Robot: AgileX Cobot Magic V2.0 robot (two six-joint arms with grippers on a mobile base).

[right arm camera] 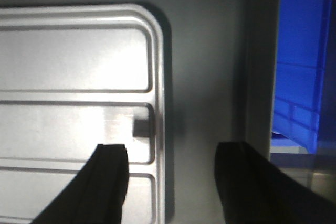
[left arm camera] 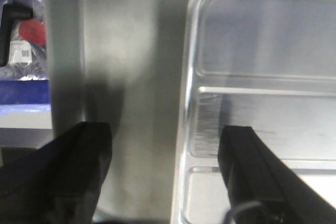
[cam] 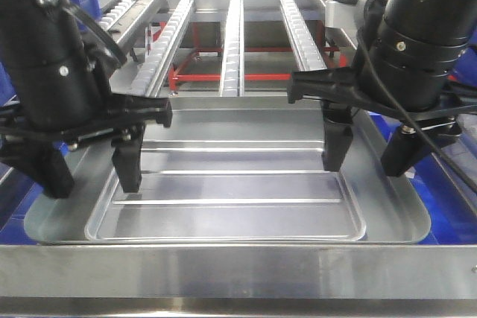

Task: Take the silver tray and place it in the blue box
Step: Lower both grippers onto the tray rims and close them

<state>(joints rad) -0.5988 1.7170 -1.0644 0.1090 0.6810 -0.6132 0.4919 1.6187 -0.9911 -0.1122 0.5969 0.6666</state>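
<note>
The silver tray (cam: 223, 184) lies flat on a larger steel surface (cam: 52, 217), its two long ridges running left to right. My left gripper (cam: 92, 176) is open and straddles the tray's left rim, one finger inside the tray and one outside; the left wrist view shows the silver tray (left arm camera: 262, 114) and the left gripper (left arm camera: 165, 177) the same way. My right gripper (cam: 370, 156) is open astride the right rim, as with the silver tray (right arm camera: 68, 61) and right gripper (right arm camera: 170, 187) in the right wrist view. A ribbed blue wall, the blue box (right arm camera: 299, 77), shows past the right edge.
Three roller conveyor rails (cam: 232, 42) run away at the back over a red frame (cam: 201, 76). A broad steel ledge (cam: 238, 269) crosses the front. Blue plastic (cam: 447, 199) shows right of the steel surface. Red and black parts (left arm camera: 29, 30) lie beyond the left edge.
</note>
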